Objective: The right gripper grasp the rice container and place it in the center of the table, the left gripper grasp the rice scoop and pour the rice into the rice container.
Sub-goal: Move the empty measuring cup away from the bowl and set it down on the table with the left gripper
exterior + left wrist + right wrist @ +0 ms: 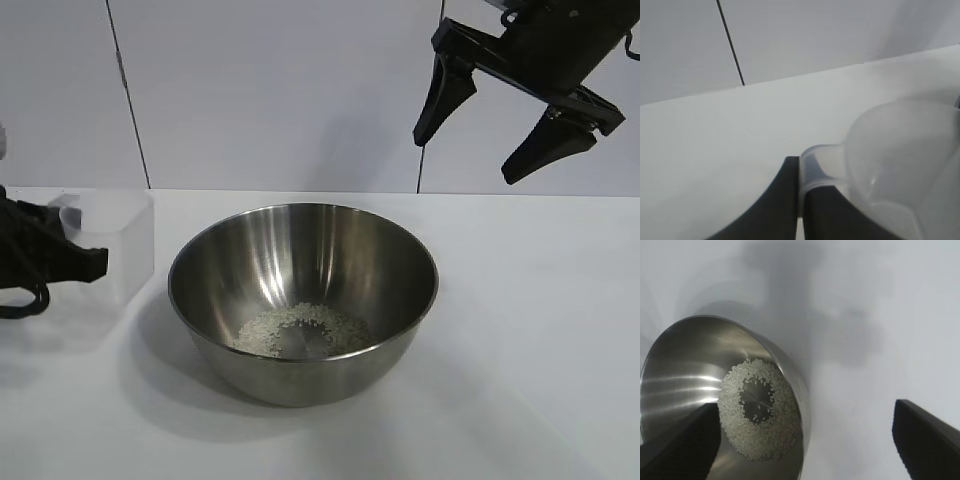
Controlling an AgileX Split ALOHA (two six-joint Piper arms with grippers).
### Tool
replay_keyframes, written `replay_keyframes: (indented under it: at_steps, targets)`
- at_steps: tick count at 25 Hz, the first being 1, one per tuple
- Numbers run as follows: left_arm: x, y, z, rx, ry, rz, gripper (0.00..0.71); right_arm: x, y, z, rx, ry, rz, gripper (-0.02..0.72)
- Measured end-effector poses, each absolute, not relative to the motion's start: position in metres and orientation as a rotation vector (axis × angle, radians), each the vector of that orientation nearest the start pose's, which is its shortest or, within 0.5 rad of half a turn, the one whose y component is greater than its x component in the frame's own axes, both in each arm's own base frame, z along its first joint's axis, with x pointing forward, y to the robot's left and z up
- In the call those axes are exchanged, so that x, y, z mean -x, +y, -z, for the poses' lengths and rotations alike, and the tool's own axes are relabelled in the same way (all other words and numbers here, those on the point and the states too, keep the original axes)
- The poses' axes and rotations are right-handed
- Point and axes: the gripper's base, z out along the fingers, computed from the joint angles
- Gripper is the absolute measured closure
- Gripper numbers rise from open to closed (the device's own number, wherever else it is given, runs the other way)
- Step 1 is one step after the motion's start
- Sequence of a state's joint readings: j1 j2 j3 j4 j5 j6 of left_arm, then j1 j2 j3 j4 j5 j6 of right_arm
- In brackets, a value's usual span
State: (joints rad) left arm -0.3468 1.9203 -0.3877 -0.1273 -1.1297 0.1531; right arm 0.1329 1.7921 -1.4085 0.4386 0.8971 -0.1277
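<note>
Left end effector (85, 262), closed on the small side handle of the rice scoop (115, 240), sits at the left edge of the exterior view; most of its arm is cut off by the frame. Its wrist view shows two dark fingers (780, 205) pinching the handle tab of the translucent scoop (900, 165), with the cup body blurred and partly out of frame, so its contents cannot be made out. The scoop stands upright, low over the white surface (540, 330); whether it touches cannot be told. It lies just beside the rice container (303, 300), apart from its rolled rim. The container rests near the centre of the surface, with a ring of rice (300, 330) on its bottom around a bare steel patch. Open surface lies to the right of and in front of the bowl. Right end effector (490, 130) hangs high above the bowl's right side, pointing steeply down, fingers spread wide and holding nothing. In its wrist view, part of the bowl (700, 365) and rice (757, 410) are hidden by one finger (680, 445).
</note>
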Motion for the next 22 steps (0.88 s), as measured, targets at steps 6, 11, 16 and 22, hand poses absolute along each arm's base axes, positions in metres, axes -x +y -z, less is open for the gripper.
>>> replay_keyframes:
  at_steps: [6, 11, 16, 22]
  targets:
    - [-0.269, -0.086, -0.082, -0.347, 1.898, 0.060, 0.707, -0.374, 0.081, -0.260, 0.067, 2.720, -0.546, 0.064]
    - [-0.279, -0.085, -0.077, -0.334, 1.894, 0.052, 0.707, -0.374, 0.081, -0.260, 0.066, 2.719, -0.548, 0.064]
    - [-0.284, -0.069, -0.070, -0.267, 1.922, 0.022, 0.705, -0.374, 0.081, -0.260, 0.065, 2.719, -0.549, 0.064]
    - [-0.285, -0.065, -0.070, -0.244, 1.924, 0.034, 0.566, -0.374, 0.081, -0.260, 0.065, 2.719, -0.549, 0.064]
